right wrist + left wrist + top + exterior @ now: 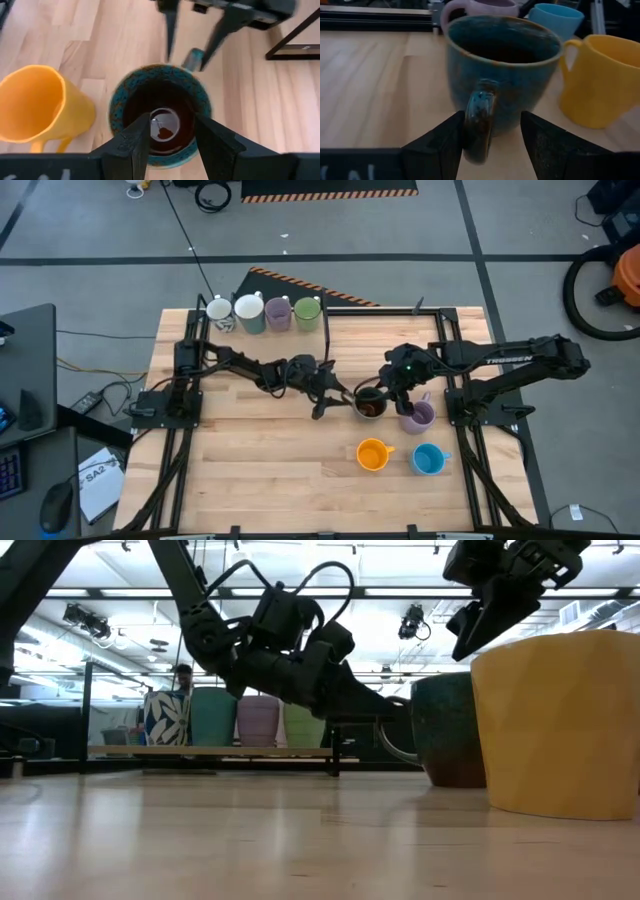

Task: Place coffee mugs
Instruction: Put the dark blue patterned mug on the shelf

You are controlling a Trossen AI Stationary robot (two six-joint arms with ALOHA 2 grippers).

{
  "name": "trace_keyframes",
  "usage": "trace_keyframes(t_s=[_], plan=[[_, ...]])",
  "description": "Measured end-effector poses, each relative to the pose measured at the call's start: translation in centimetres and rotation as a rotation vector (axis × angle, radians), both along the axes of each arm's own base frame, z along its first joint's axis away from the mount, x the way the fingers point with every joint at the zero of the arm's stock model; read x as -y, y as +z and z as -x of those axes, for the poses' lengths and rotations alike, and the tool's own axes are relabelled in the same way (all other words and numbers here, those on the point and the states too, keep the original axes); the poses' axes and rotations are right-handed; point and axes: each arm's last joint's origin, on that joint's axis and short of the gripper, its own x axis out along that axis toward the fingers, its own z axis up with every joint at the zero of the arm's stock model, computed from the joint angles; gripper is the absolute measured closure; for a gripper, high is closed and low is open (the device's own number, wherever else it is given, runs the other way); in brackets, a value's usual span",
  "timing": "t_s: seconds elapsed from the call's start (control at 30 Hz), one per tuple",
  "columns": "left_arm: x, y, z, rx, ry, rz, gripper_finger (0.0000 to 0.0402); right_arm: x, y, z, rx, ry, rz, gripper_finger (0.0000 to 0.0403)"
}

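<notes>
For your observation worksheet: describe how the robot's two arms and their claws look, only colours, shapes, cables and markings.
Both arms are dark, jointed and slender. The right arm carries white lettering and a small green light near its wrist. A black cable loops over the left arm. Each claw has two flat, dark, tapering fingers.

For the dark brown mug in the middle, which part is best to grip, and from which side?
Grip the handle of the dark brown mug. It sticks out toward the left gripper, whose open fingers already straddle it, so a level approach from the left arm's side suits. The right gripper hovers open above the rim.
</notes>
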Motion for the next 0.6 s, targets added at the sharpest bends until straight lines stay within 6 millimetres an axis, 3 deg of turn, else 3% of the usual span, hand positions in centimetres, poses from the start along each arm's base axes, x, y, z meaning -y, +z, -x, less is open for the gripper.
trace_keyframes(t_s=[0.2,0.6], plan=[[0.87,-0.01,-0.14,0.002,0.014,-0.030,0.0217,-0.27,0.50,0.55,0.017,-0.013,0.026,0.0245],[1.06,-0.08,-0.15,-0.016,0.043,0.004,0.0323,-0.23,0.96,0.89,0.042,-0.043,0.026,0.0245]])
